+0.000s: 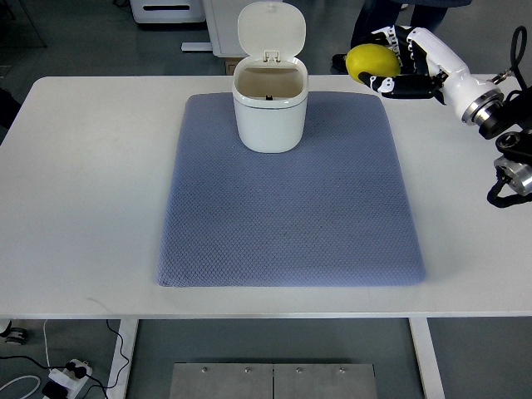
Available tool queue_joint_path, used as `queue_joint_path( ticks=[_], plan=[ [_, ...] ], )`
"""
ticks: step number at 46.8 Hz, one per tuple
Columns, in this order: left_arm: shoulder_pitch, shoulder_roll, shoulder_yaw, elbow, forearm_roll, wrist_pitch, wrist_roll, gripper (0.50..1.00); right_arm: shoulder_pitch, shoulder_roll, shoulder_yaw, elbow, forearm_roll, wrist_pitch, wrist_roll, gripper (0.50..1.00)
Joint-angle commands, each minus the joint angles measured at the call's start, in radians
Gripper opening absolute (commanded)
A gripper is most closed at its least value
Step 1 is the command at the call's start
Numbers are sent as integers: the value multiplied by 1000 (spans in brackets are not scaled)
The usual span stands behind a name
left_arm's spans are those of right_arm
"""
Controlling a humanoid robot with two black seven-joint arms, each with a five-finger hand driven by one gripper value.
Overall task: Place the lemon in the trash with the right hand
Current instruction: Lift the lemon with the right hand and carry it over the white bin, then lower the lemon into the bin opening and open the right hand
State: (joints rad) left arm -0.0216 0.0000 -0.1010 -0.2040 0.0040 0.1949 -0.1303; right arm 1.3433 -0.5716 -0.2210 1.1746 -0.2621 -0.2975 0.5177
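The right hand [405,60] has its fingers closed around the lemon [371,62], held above the table's [83,166] far right edge. Pickup is complete. Remaining: carry to the open-lidded trash bin [268,112] at the mat's [287,216] far edge, then release.

A white desk [75,191] fills most of the view, standing on a grey floor [75,37]. Its white legs [123,357] show below the near edge, with a metal plate [274,381] between them. A power strip [66,376] with cables lies on the floor at lower left. White furniture [170,10] stands beyond the far edge, and a person's dark shoe [339,61] shows there.
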Motion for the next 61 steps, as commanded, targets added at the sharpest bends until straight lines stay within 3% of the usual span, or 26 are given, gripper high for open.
queue_joint_path(
  ticks=[1,13,39,51,61],
  plan=[
    [0,0,1,0,1,0,0,1000,7,24,0,-7,3,0,-8,525],
    [0,0,1,0,1,0,0,1000,42,144,-4,-72,29,1,-37,527],
    [0,0,0,0,1,0,0,1000,40,453,-3,-461,31,136,-99,529],
    [0,0,0,0,1,0,0,1000,33,516,-1,-550,31,161,-119,533],
    [0,0,0,0,1,0,0,1000,31,555,0,-601,29,172,-140,566]
  ],
)
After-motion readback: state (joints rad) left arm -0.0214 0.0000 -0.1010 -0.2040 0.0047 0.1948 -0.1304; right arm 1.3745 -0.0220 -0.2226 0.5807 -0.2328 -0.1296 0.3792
